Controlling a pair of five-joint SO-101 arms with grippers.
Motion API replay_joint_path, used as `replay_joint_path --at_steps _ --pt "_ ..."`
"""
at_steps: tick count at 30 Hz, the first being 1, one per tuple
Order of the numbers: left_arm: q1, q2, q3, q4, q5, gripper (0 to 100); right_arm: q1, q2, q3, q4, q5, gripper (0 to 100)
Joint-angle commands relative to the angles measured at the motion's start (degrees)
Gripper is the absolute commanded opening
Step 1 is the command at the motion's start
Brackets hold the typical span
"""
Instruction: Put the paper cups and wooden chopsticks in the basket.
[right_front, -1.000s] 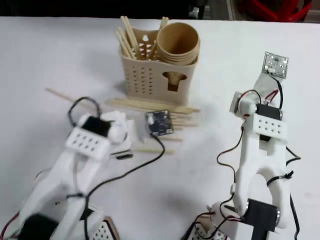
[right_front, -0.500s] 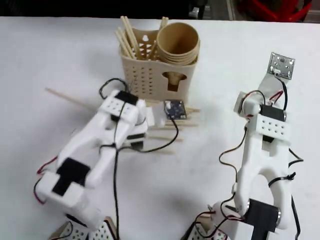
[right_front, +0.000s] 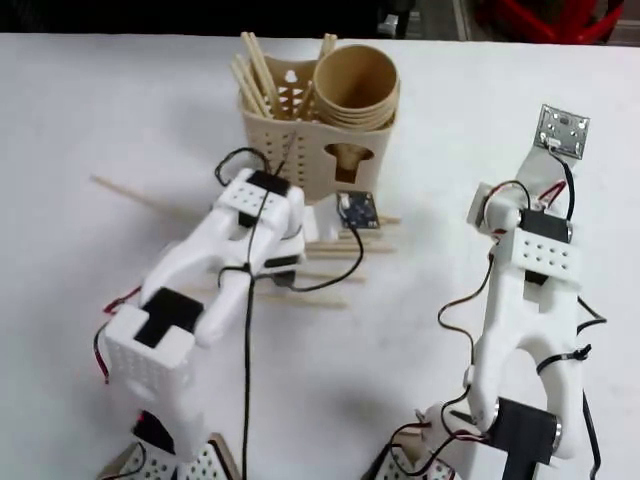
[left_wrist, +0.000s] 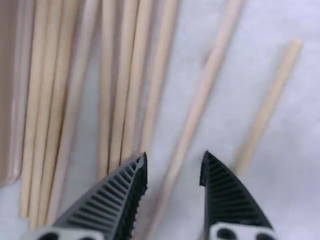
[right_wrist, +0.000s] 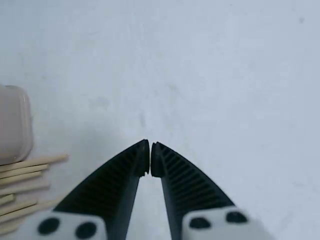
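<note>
- Several loose chopsticks (left_wrist: 125, 75) lie on the counter (right_front: 100, 100) before the basket (right_front: 305, 165). The left wrist view shows the left claw (left_wrist: 172, 170) spread astride one chopstick (left_wrist: 200, 100).
- The high view shows paper cups (right_front: 357, 85) stacked inside the basket.
- The right claw (right_wrist: 150, 155) is pressed together over the counter.

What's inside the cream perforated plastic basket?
A nested stack of tan paper cups and several wooden chopsticks leaning beside it. The basket walls and cups hide the floor and the chopsticks' lower ends.
</note>
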Motion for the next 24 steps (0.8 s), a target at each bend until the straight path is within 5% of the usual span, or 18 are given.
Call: replay_joint_path --at_steps 1,12,19,24 --pt "0.5 0.9 -2.2 -0.4 -0.4 16 0.8 -2.7 -0.9 -1.0 -0.2 2.1" --pt "2.2 0.9 -2.7 6.9 -0.4 12 0.8 -2.7 -0.9 -0.9 -0.2 2.1" --pt "1.1 1.0 -14.0 12.7 3.1 13 0.8 -2.7 -0.9 -0.9 -0.1 2.1" --pt "1.0 1.5 -18.2 13.7 4.6 19 0.8 -2.7 -0.9 -0.9 -0.1 2.1"
